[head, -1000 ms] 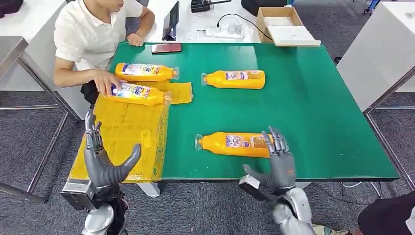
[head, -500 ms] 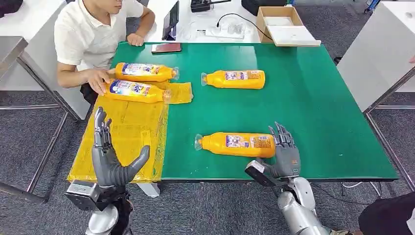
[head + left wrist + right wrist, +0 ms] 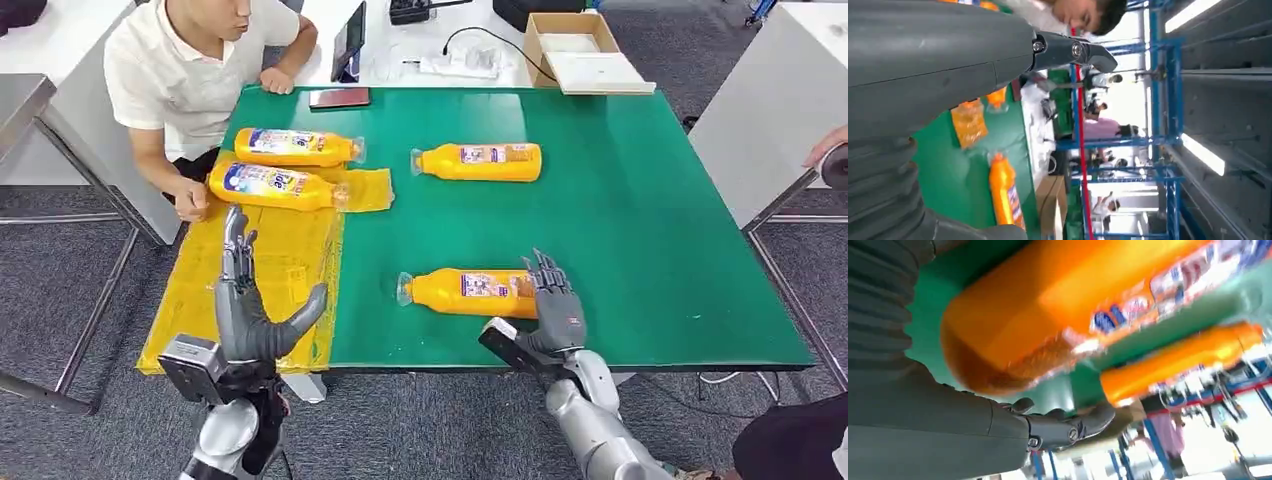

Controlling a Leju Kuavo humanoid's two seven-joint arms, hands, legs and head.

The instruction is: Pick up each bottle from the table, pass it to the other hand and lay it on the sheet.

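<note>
Bottle (image 3: 470, 292) crosswise, cap seemingly leftward

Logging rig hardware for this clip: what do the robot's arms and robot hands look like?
Both arms are silver metal with rounded segments. The left robot hand and right robot hand are grey, with darker, segmented fingers and a thick grey thumb. A dark boxy module sits at each wrist. The wrist views show a grey ribbed cover behind each hand. A small red marking is visible on the back of the right robot hand.

Four orange bottles lie on their sides. The near bottle (image 3: 468, 293) sits at lower centre, cap pointing left. The far bottle (image 3: 480, 161) lies at upper centre. Two bottles (image 3: 296, 147) (image 3: 272, 186) rest at upper left on the crinkled yellow sheet (image 3: 262, 270).
</note>
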